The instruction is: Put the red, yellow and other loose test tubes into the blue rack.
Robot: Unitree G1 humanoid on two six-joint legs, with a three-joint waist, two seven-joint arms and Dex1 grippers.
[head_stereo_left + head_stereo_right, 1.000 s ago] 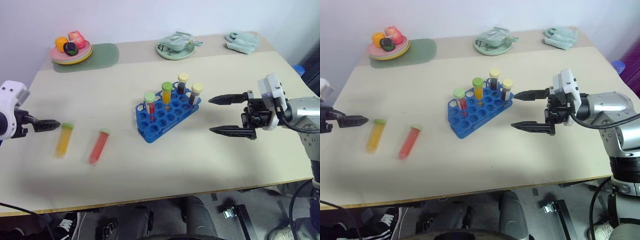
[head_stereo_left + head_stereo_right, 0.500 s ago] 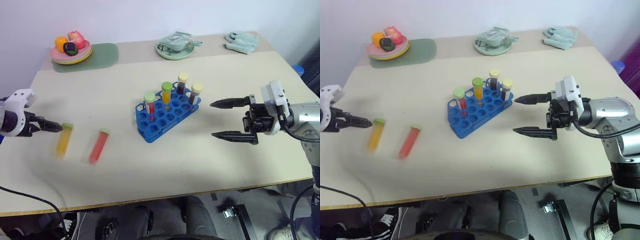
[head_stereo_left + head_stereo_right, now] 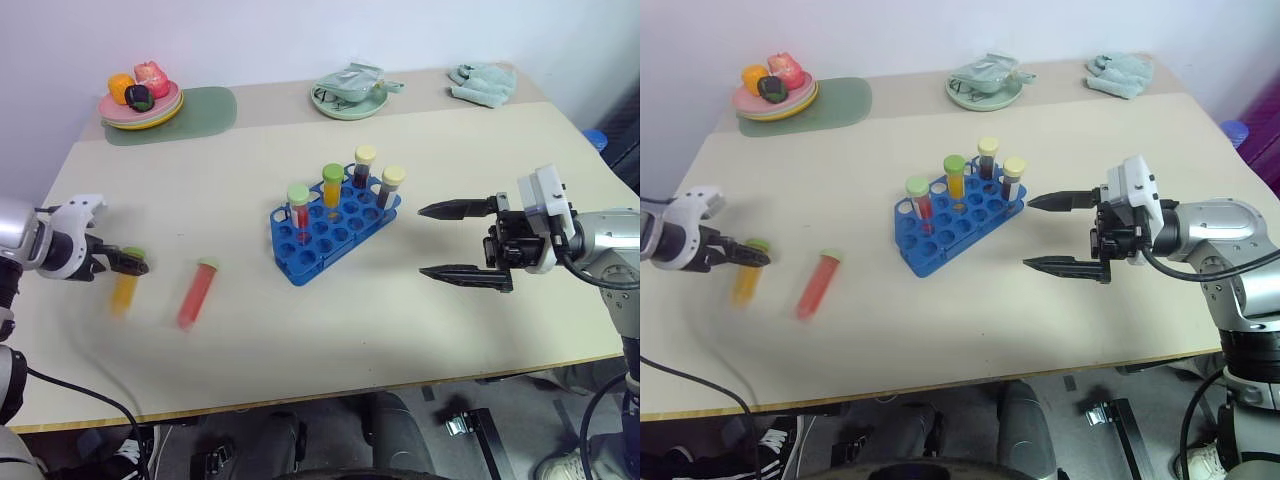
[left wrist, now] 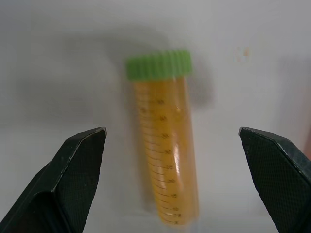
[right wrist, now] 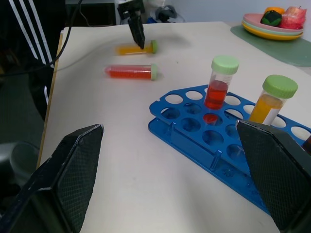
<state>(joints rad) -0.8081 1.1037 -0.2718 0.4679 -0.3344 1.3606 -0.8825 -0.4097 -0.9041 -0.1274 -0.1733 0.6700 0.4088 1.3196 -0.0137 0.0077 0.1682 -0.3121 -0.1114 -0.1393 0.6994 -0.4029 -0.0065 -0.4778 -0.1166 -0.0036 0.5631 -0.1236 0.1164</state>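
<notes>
A: The worktop [image 3: 420, 330] was pale beige, set against a plain light wall, and the blue rack [image 3: 335, 225] stood near its middle. What stood in the rack?

B: Four capped tubes stood upright along its far rows: one with red liquid [image 3: 299, 208], one with yellow [image 3: 332, 190], and two dark ones [image 3: 364, 167] at the far right end. The other holes were empty.

A: Where were the loose tubes?

B: Both lay flat on the worktop, well to the left of the rack. The red tube [image 3: 198, 291] lay nearer the rack, and the yellow tube [image 3: 125, 284] lay just beyond it, farther left. Each had a green cap pointing away from the front edge.

A: And the left gripper [image 4: 172, 145]?

B: Its fingers [image 4: 80, 160] were spread wide, one on either side of the yellow tube and not touching it, their tips at the cap end.

A: The right gripper [image 3: 445, 240]?

B: It hung just right of the rack, pointing toward it, fingers [image 3: 455, 209] wide apart and holding nothing.

A: Anything behind the rack?

B: A stack of plates with toy fruit [image 3: 140, 97] sat on a green mat [image 3: 205, 112] at the far left, a green dish [image 3: 350, 95] with a crumpled cloth lay directly behind, and another cloth [image 3: 483, 82] at the far right.
</notes>
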